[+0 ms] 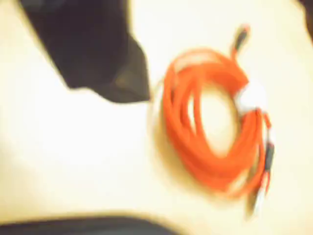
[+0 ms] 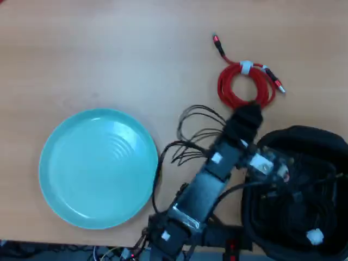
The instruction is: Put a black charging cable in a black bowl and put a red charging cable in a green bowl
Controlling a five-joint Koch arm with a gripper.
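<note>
The red charging cable [image 2: 246, 86] is lying coiled on the table, just off the gripper [image 2: 248, 110] toward 12 o'clock in the overhead view. Whether the jaws are spread can't be told, honestly.

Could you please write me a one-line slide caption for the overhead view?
Arm reaches toward the red charging cable coiled on the table, between the empty green bowl and the black bowl.

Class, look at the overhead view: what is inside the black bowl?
The black bowl holds a black charging cable with a white tie. The arm overlaps the bowl's left rim, hiding that part.
</note>
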